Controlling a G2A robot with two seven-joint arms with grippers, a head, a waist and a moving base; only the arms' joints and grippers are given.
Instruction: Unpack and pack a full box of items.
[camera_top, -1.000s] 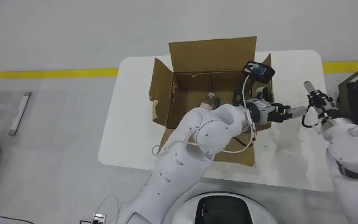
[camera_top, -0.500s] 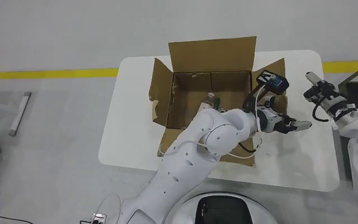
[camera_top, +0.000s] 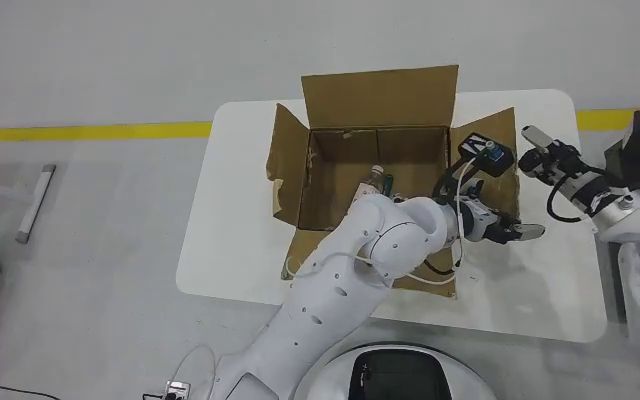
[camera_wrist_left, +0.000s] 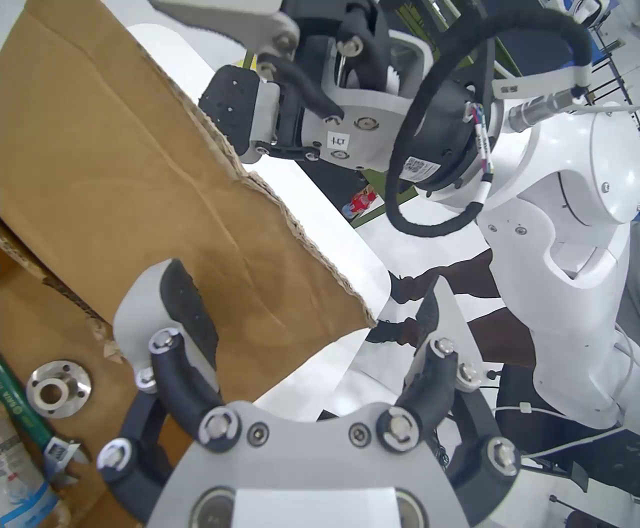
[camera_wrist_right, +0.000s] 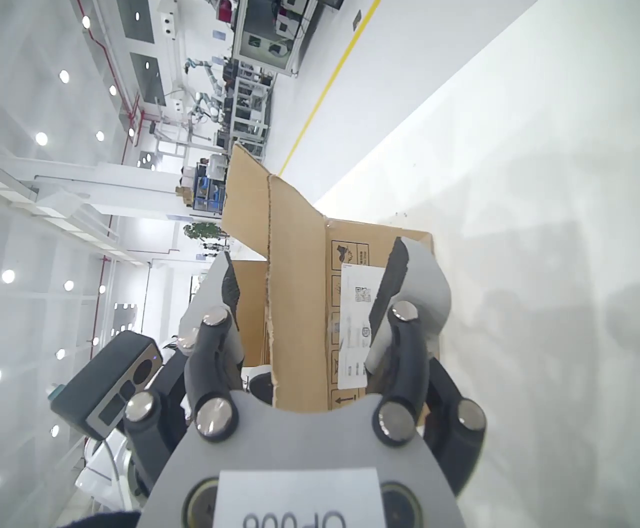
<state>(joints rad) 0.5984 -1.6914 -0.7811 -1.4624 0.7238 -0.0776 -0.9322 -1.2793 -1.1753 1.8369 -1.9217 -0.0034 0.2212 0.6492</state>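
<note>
Standing on grey floor (camera_top: 100, 60), white table (camera_top: 235, 210) bears the box (camera_top: 380, 100).

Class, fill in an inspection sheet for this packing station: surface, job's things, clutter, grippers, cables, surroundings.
Surface: white table, carrying the box.
Job's things: open cardboard box, flaps out; in it a metal flange and a green-handled wrench.
Clutter: grey bar on the floor beside the table.
Grippers: left gripper open by the side flap corner; right gripper open beside that flap's edge.
Cables: black cable looped at the right wrist.
Surroundings: yellow floor line.
</note>
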